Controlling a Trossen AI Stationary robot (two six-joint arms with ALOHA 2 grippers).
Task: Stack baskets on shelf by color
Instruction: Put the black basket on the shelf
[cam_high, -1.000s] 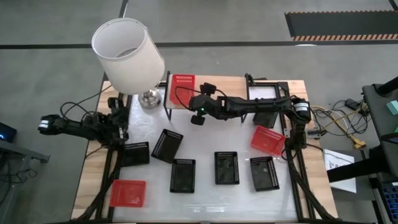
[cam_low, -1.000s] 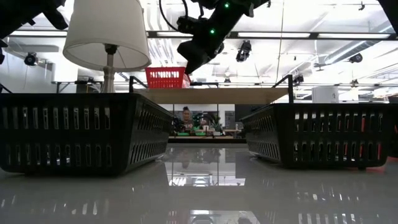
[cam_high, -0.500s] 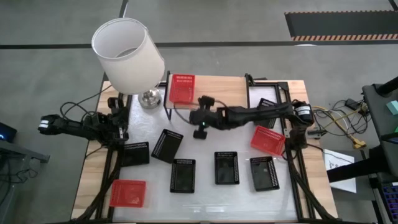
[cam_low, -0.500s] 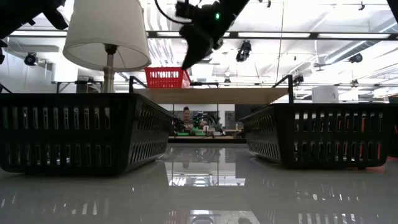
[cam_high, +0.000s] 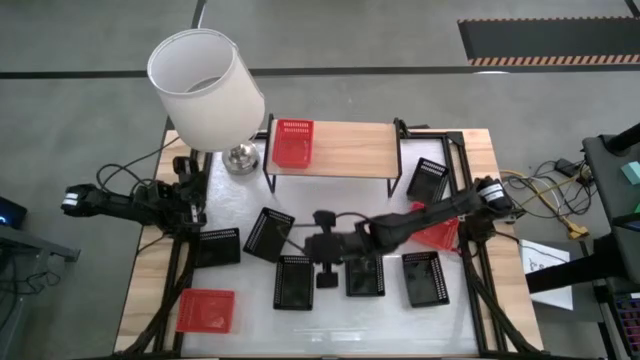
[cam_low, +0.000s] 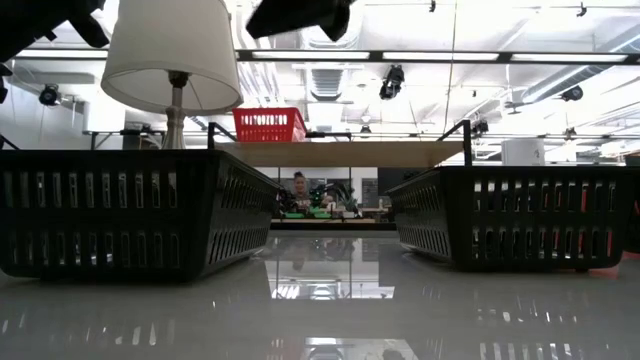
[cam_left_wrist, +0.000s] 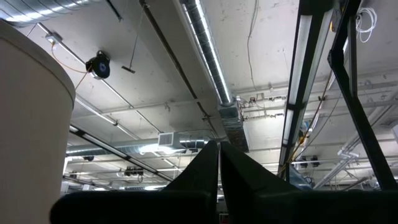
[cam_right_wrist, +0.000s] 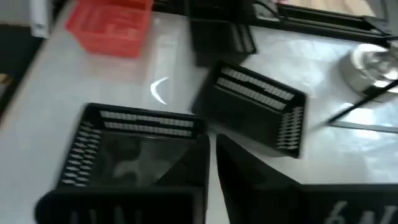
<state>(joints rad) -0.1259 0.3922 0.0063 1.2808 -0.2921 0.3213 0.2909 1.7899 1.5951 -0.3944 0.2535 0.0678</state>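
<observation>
- One red basket sits alone at the left end of the shelf, the rest of the plank bare; a sensible reading is that this corner has been set aside as the red pile.
- Two further red baskets wait on the table: one at the near-left corner, another on the right, partly hidden under the right arm.
- Black baskets lie scattered across the table: one tilted just beside the arm's reach, three in a loose row nearer the front, one by the left arm's base, one at the shelf's right end.
- The right tool hangs well above the front row, just beside the black basket; its wrist view shows that basket's rim directly beneath the tips, the fingers narrowly parted and carrying nothing. Judged from this, a black basket is the next pick.
- The left tool, fingers pressed together and empty, is parked at the table's left edge pointing at the ceiling, clear of the working arm.
- A white-shaded lamp stands at the shelf's left end, crowding any approach to the red pile from that side.
</observation>
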